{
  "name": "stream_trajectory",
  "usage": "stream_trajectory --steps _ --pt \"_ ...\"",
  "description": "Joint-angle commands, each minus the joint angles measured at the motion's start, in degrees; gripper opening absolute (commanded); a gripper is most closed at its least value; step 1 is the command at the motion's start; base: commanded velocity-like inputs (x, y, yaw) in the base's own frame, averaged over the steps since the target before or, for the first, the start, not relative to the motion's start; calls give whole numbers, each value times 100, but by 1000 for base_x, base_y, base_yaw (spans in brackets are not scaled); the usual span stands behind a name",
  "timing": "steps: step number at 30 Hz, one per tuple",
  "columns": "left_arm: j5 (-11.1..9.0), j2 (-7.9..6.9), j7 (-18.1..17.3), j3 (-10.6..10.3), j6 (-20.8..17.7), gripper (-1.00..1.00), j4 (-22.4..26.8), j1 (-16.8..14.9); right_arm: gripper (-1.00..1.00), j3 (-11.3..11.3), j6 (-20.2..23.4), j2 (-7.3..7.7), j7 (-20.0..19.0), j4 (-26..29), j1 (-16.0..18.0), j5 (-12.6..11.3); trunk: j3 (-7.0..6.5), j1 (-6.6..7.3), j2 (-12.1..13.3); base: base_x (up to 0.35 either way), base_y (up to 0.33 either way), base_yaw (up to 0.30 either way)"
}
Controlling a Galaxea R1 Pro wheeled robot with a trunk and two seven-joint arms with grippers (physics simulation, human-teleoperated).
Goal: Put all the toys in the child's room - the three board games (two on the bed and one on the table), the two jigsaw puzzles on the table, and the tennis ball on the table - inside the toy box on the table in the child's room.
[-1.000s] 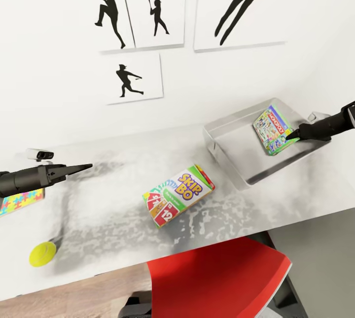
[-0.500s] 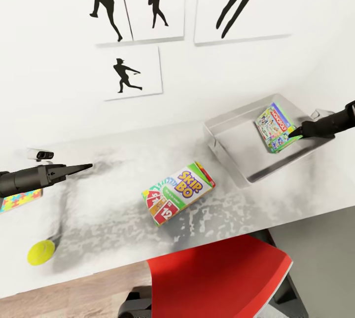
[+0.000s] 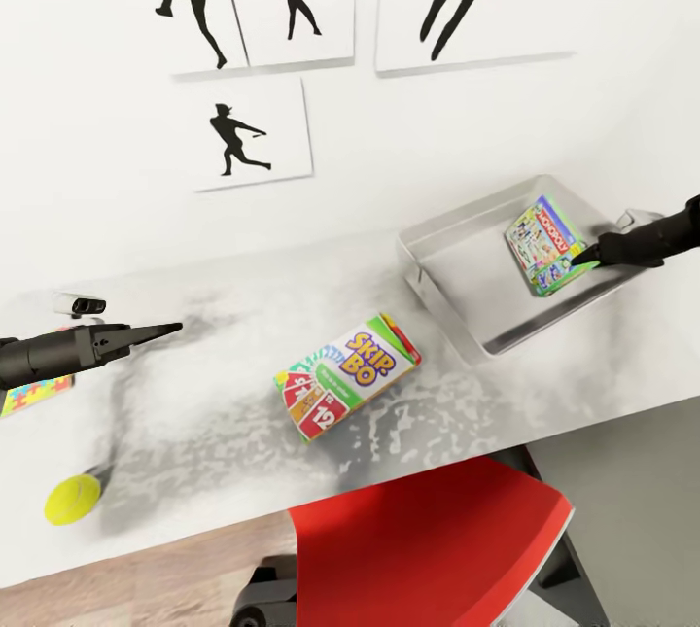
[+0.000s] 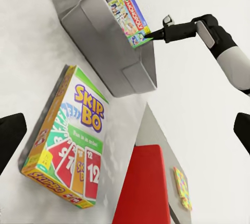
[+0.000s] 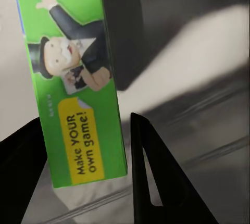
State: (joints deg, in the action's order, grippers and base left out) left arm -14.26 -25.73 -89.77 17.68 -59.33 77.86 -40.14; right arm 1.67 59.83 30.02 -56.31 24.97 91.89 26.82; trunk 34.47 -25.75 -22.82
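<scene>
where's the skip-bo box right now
In the head view the Skip-Bo box lies flat mid-table, left of the toy box and above the red chair.

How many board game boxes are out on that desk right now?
2. The Skip-Bo box lies flat on the table's middle; the Monopoly box is tilted inside the toy box, pinched by the right hand. Others may be out of view.

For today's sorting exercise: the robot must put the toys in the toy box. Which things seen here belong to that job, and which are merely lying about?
Job: Monopoly box, toy box, Skip-Bo box, tennis ball, multicoloured puzzle, table.

Lying about: red chair, silhouette pictures, small white device.
</scene>
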Motion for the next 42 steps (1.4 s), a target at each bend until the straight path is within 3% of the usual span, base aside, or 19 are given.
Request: stream_trajectory --steps 1,42 --pt "3 -2 -23 -1 -61 100 1 -3 -100 17 17 3 -47 33 8 42 12 -3 -10 0 0 -12" --pt "4 -2 -23 8 -61 100 1 -3 -100 26 17 -87 -12 121 13 58 23 -3 -10 0 0 14"
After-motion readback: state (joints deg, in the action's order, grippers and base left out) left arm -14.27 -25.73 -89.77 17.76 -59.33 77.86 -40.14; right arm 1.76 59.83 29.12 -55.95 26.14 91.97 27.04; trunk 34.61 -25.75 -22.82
